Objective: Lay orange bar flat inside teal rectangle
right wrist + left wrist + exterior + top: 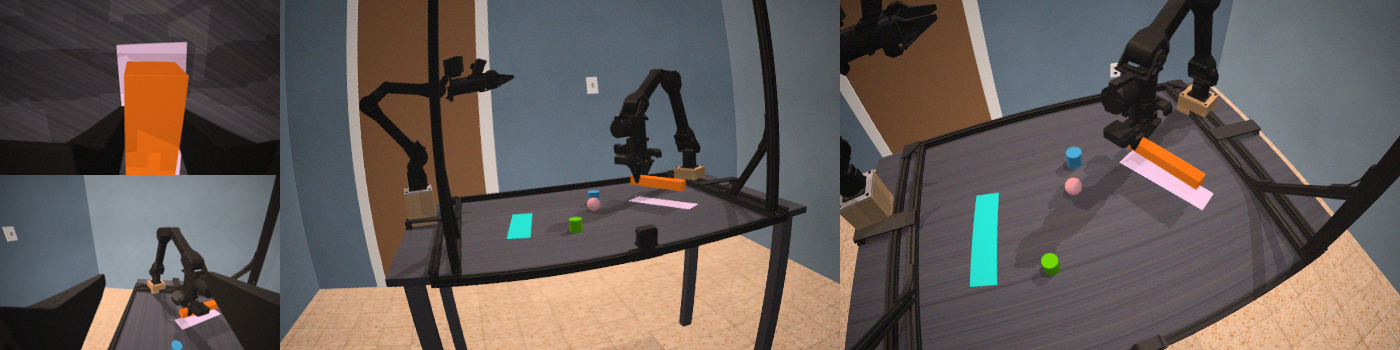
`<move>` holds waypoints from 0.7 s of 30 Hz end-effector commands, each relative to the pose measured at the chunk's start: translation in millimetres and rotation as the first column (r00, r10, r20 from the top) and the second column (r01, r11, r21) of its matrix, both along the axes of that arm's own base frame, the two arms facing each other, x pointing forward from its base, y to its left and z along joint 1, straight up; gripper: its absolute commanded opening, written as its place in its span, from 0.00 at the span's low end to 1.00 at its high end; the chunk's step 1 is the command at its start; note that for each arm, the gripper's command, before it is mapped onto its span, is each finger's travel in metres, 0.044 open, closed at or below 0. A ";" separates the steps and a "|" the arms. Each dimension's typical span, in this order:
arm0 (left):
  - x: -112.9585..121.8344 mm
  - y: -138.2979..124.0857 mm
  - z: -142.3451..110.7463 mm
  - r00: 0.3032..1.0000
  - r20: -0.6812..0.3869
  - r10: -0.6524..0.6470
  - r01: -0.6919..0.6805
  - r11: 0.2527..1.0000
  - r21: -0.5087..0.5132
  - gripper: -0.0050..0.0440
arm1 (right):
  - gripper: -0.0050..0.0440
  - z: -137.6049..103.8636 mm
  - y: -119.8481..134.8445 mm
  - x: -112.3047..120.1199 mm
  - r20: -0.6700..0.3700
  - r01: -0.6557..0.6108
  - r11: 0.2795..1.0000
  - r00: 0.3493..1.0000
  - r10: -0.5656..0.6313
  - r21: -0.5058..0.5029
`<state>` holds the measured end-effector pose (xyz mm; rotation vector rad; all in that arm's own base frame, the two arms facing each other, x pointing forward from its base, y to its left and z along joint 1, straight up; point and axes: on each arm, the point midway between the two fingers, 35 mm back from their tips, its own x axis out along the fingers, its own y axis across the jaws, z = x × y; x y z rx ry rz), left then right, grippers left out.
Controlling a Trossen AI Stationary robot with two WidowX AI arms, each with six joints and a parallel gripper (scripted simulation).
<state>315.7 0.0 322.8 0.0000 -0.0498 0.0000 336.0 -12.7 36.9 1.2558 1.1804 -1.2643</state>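
The orange bar (pixel 1172 164) (pixel 662 183) (pixel 156 105) hangs in the air above the lavender rectangle (pixel 1206 200) (pixel 687 205) (pixel 152 48). My right gripper (pixel 1136 144) (pixel 636 179) is shut on the bar near the end toward the table's middle; the rest of the bar reaches away to the right in the top and exterior views. The bar looks roughly level and lies along the rectangle's length. The teal rectangle (pixel 985 240) (pixel 520 226) lies at the left side of the table in the top and exterior views, with nothing on it. My left gripper (pixel 935 13) (pixel 512 77) is open and empty, high in the air.
A blue cylinder (pixel 1074 158) (pixel 593 194) (pixel 177 345), a pink ball (pixel 1073 186) (pixel 593 204) and a green cylinder (pixel 1050 263) (pixel 575 225) stand between the two rectangles. Black rails edge the table, with uprights at its sides.
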 end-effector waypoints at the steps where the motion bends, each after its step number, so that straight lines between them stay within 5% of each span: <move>1: 0.0 0.0 0.0 1.000 0.000 0.000 0.000 1.000 0.000 1.00 | 0.10 3.8 -16.1 15.4 0.006 0.077 0.997 0.997 -0.077 0.000; 21: 0.0 0.0 0.0 1.000 0.000 0.000 0.000 1.000 0.000 1.00 | 0.10 7.9 -83.2 49.6 0.006 0.355 0.935 0.935 -0.355 0.000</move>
